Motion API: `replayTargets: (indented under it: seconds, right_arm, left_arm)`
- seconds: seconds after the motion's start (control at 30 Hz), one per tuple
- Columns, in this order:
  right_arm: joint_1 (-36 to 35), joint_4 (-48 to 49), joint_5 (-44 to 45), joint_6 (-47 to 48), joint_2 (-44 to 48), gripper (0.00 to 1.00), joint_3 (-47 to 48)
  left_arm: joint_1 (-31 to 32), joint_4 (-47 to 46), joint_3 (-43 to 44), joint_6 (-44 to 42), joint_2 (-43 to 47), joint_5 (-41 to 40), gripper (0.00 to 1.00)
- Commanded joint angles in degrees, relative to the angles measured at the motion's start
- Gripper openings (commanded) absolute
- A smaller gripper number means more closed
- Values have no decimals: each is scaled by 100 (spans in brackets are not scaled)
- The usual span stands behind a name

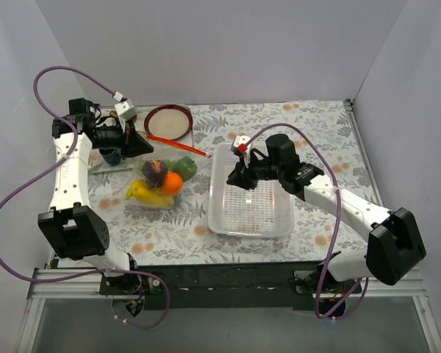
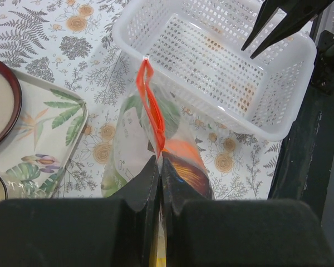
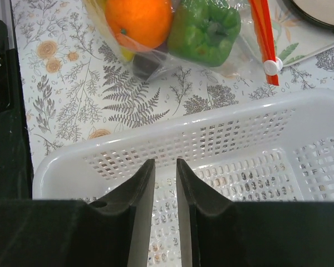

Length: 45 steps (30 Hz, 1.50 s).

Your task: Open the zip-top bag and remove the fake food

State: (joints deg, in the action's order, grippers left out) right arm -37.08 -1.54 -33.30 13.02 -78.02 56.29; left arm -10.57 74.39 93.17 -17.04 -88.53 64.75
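Clear plastic zip-top bag (image 1: 156,193) holding the fake food (image 1: 170,182) hangs from the left jaws, left of the white basket (image 1: 250,234). Its orange-red zip strip (image 1: 178,145) forms the long axis. The left jaws are pressed together on one end, and the slider (image 3: 271,67) end points at the basket corner. Right jaws, narrowly parted and empty, hang over the basket near the slider; likely the arm to pull it.
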Motion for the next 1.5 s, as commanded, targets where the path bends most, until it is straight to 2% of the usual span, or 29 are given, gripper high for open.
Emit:
replayTargets:
  seconds: [0.0,0.2,0.33,0.5,0.53,0.63,0.97,1.47]
  right_arm:
    - [43,251,52,-80,156,32,127]
    - [43,776,333,-484,-380,32,1171]
    - [43,1164,-34,-949,-976,32,1945]
    - [-36,1244,-651,-1538,-1645,20,2684]
    - [-62,1244,-747,-1565,-1699,14,2755]
    - [-159,1244,-862,-1627,-1743,1,2660]
    - [-273,1376,-871,-1688,-1594,1,2105]
    - [-493,1280,-1310,-1864,-2015,3,2359]
  left_arm:
    - [-33,58,17,-142,29,485,0]
    - [186,498,167,-248,81,741,0]
    - [292,498,88,-143,196,767,0]
    - [397,498,70,-107,222,758,0]
    - [415,498,70,-89,222,758,0]
    - [468,489,79,-80,214,758,0]
    - [529,498,167,-63,161,793,0]
    - [617,498,334,43,143,864,0]
